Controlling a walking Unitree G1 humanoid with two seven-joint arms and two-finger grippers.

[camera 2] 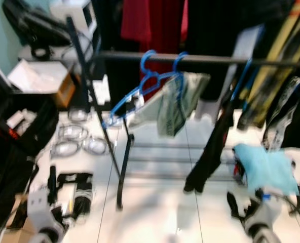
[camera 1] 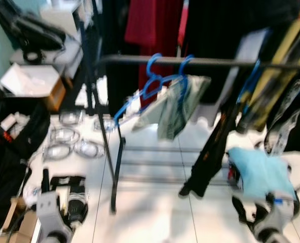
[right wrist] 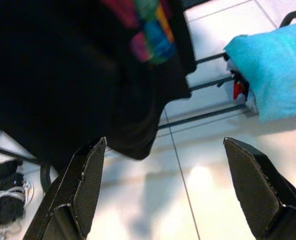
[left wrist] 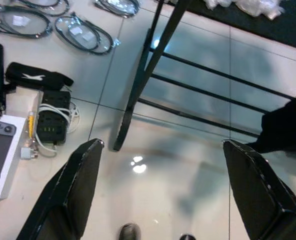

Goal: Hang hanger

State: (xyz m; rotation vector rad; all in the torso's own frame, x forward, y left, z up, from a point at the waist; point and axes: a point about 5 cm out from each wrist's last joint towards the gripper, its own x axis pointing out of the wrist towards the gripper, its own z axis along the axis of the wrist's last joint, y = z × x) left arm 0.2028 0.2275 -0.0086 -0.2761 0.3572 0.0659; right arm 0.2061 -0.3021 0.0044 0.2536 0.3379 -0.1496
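A black clothes rail (camera 1: 200,62) crosses the blurred eye views. Two blue hangers (camera 1: 157,76) hang on it near the middle, one carrying a pale patterned garment (camera 1: 178,104). Another blue hanger (camera 1: 249,81) holds a dark garment (camera 1: 216,142) further right. My left arm (camera 1: 51,215) and right arm (camera 1: 274,220) are low at the bottom corners. In the left wrist view my left gripper (left wrist: 160,150) is open over the white floor near the rack's leg (left wrist: 138,95). In the right wrist view my right gripper (right wrist: 163,145) is open with a black garment (right wrist: 78,75) just beyond it.
Coiled cables (camera 1: 71,142), a black power strip and small gear (camera 1: 71,195) lie on the floor at left. A light blue cloth (camera 1: 261,172) sits low at right. Black bags (camera 1: 13,136) and cluttered shelves (camera 1: 38,55) fill the left. Red and dark clothes (camera 1: 150,25) hang behind the rail.
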